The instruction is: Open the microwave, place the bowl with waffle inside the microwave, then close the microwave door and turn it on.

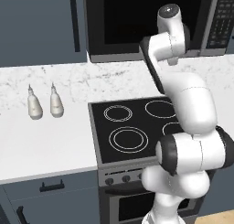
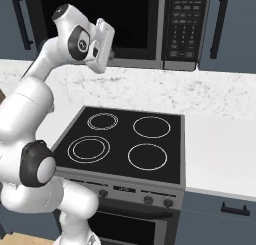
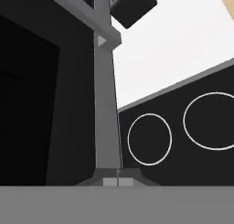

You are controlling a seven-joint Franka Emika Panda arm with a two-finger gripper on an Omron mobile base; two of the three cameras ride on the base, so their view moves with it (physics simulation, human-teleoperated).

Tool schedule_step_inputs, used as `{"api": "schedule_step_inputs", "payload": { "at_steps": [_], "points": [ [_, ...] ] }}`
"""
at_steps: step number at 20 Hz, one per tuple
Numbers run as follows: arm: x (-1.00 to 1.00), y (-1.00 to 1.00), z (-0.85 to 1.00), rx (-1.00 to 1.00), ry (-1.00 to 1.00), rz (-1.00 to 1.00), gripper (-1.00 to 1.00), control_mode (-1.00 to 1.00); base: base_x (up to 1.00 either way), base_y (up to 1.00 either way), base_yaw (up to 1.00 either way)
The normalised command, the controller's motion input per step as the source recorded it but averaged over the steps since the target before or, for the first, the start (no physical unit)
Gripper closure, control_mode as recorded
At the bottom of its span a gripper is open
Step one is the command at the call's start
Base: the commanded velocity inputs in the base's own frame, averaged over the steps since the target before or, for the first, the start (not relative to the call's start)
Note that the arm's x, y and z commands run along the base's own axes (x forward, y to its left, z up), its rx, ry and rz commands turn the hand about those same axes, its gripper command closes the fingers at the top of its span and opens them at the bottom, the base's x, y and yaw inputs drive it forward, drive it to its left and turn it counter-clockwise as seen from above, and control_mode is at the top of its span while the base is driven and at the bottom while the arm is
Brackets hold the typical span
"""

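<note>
I have the gripper (image 2: 111, 53) pressed together, empty, raised at the lower edge of the microwave door (image 2: 95, 19), which looks closed. The microwave (image 1: 151, 24) hangs above the stovetop (image 2: 125, 144); two bottles (image 1: 44, 103) stand on the bench (image 1: 41, 145).

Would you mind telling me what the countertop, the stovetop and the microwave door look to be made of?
Countertop: plain white, probably stone; matte. Stovetop: smooth black glass or ceramic, with flat white burner rings printed on it. Microwave door: dark glass window in a grey frame, likely metal or plastic.
</note>
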Motion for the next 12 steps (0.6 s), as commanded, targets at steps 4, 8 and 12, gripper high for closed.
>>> {"api": "schedule_step_inputs", "payload": {
  "at_steps": [4, 8, 12],
  "points": [
    [1.0, -0.34, -0.05, 0.01, 0.0, 0.47, 1.0, -1.0, 0.0, 0.0, 0.0],
    [1.0, -0.21, -0.27, 0.0, 0.02, 0.41, 1.0, -1.0, 0.0, 0.0, 0.0],
    [1.0, -0.12, -0.58, -0.04, 0.02, 0.35, 1.0, -1.0, 0.0, 0.0, 0.0]
  ]
}}
